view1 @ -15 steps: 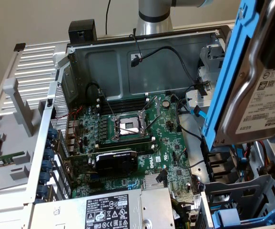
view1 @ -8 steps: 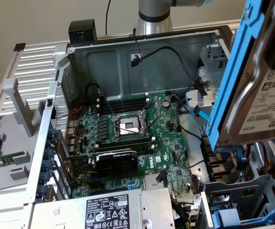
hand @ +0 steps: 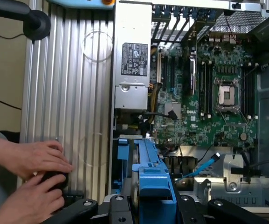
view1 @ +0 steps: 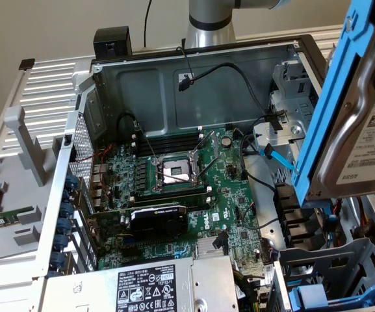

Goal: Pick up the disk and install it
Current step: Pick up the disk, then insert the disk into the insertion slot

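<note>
The disk hangs above the open computer case at the exterior view's right. It is a silver-grey drive with a white label, clipped in a bright blue carrier frame, and it is tilted steeply. In the wrist view my gripper is shut on the disk, with its black fingers pressing the blue carrier's sides. Below the disk lies the grey metal drive cage, which holds another blue carrier.
The green motherboard with its processor socket fills the case floor. The grey power-supply box sits beside it, and a blue cable runs near the cage. A person's hands rest on the ribbed table outside the case.
</note>
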